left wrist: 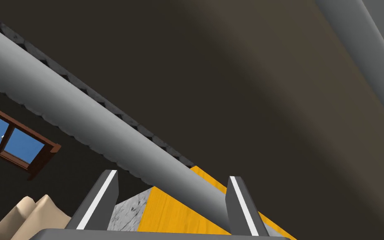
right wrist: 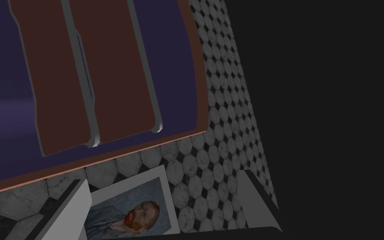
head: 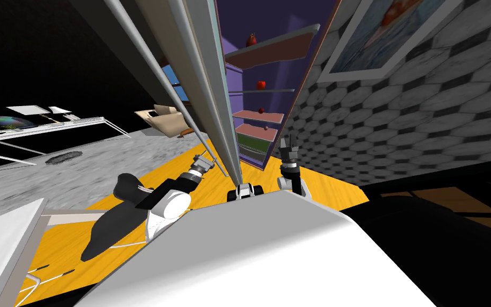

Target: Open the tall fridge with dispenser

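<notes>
Closest to my lens is the left gripper (left wrist: 172, 175), its two fingers (left wrist: 103, 200) spread wide with the fridge door's long grey handle bar (left wrist: 83, 121) running slantwise between them. They are not pinching it. The bar passes close by one finger, but I cannot tell whether it touches. Behind the bar I see the door's flat dark face (left wrist: 249, 83), and past the fingertips a strip of yellow floor (left wrist: 174, 212). From the head camera the tall fridge (head: 236, 80) stands straight ahead of me against the hexagon-tiled wall (head: 399, 106). Its grey door (head: 199, 64) is swung out and edge-on to me, so the purple inside and its shelves (head: 271, 50) are exposed. Small red things (head: 261, 84) sit on several shelves. My left arm reaches to the low end of the handle, on the door's outer side. The right gripper (head: 290, 141) is raised on the other side of the door, near the foot of the open compartment. Its fingers (right wrist: 62, 208) are parted too, with nothing between them, pointing at the shelves and the wall beside them.
</notes>
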Controlling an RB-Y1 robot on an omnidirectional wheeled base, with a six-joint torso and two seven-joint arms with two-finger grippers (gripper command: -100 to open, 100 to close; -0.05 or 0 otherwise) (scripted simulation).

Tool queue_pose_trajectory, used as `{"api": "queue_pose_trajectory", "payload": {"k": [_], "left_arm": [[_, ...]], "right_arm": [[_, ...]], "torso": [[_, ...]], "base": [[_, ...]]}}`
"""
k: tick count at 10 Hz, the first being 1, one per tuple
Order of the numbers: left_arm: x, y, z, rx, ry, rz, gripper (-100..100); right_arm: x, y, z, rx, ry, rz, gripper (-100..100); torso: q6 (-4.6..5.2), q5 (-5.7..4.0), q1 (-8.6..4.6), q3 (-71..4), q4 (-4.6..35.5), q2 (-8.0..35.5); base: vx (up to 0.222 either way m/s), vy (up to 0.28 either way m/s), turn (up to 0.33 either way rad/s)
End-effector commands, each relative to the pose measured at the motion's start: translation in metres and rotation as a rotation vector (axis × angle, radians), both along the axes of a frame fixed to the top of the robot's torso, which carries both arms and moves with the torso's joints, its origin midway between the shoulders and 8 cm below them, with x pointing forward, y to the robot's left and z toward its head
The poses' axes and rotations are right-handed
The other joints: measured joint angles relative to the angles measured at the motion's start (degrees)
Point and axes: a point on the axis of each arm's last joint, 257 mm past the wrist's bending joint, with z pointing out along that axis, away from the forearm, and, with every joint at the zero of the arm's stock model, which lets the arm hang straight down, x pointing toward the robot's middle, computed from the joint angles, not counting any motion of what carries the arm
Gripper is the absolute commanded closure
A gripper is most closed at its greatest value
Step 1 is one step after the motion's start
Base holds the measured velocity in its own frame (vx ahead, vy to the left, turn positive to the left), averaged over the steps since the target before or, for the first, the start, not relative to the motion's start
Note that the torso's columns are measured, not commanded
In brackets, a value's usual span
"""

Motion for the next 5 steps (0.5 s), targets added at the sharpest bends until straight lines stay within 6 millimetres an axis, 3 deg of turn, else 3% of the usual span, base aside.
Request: {"api": "queue_pose_trajectory", "payload": {"k": [1,3,5], "left_arm": [[0.0035,-0.0026,0.0006,-0.001,-0.002,-0.008,100],[0.0067,-0.0045,0.0005,-0.001,-0.002,-0.013,100],[0.0131,-0.0085,0.0005,0.0,-0.002,-0.024,100]], "right_arm": [[-0.0001,0.0,-0.0001,0.0,0.0,0.0,0],[0.0,0.0,0.0,0.0,0.0,0.0,0],[0.0,-0.0001,-0.0001,0.0,0.0,0.0,0]], "torso": [[-0.38,0.06,-0.25,0.1,-0.06,0.06],[-0.01,0.22,0.75,-0.27,0.01,-0.4],[-0.12,0.3,0.83,-0.32,-0.02,-0.52]], "base": [[0.015,0.213,-0.167],[-0.031,0.325,-0.268],[-0.024,0.36,-0.244]]}}
